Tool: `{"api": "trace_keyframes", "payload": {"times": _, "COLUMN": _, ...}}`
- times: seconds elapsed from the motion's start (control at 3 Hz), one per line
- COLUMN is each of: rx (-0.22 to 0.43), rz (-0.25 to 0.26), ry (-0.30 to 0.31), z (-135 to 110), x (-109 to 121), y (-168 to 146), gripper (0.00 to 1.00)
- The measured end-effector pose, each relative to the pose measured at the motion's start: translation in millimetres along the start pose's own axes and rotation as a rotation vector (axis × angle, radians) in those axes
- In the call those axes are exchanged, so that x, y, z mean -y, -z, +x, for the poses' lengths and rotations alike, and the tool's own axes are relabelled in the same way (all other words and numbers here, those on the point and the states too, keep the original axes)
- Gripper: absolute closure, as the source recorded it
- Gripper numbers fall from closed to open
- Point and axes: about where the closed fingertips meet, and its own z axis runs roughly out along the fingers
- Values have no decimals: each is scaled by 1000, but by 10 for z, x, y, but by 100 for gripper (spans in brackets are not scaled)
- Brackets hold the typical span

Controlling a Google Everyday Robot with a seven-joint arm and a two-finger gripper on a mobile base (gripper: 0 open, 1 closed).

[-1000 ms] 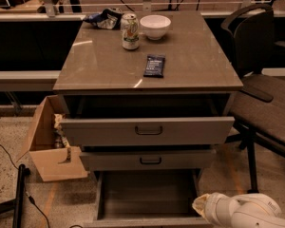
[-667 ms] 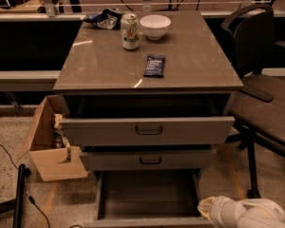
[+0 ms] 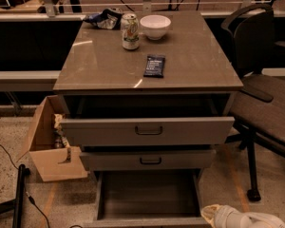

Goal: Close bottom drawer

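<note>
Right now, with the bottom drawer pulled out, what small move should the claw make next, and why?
Probably slide the claw left, before the bottom drawer. The drawer stands pulled far out, and the claw sits at the right, by its front corner, not facing the panel it must push.

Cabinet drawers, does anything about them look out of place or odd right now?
Yes. All three stand open: the bottom drawer juts out farthest and looks empty, the middle drawer and top drawer are partly out. The gripper is low at the bottom drawer's right front corner.
</note>
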Motion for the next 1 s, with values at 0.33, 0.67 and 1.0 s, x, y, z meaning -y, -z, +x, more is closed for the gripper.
{"api": "trace_keyframes", "payload": {"times": 0.33, "rx": 44, "rz": -24, "ry": -72, "z": 208, "x": -225, "y": -359, "gripper": 100}}
{"api": "trace_keyframes", "payload": {"times": 0.67, "rx": 79, "rz": -66, "ry": -142, "z": 402, "x": -559, "y": -780, "gripper": 100}}
{"api": "trace_keyframes", "payload": {"times": 1.0, "rx": 81, "rz": -102, "ry": -199, "z": 641, "x": -846, "y": -1109, "gripper": 100}}
